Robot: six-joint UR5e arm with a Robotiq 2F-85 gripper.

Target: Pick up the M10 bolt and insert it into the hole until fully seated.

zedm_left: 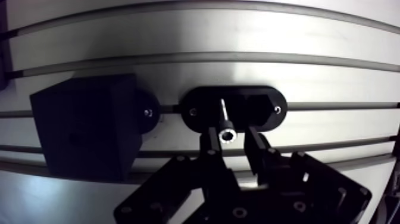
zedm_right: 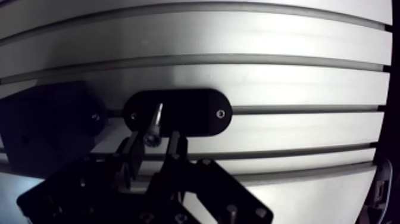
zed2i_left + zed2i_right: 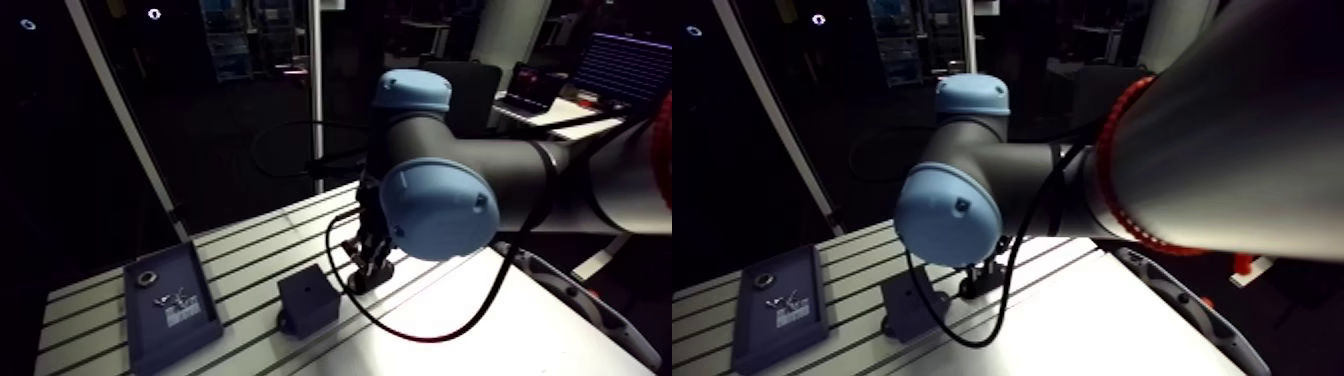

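Claw released, two fingers astride one upright bolt over one black oval holder, beside one block

Slotted aluminium table brightly lit; surrounding room dim.

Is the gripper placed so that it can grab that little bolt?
Probably yes: the bolt stands in its black oval holder, between the open fingers of the gripper, and nothing blocks either side.
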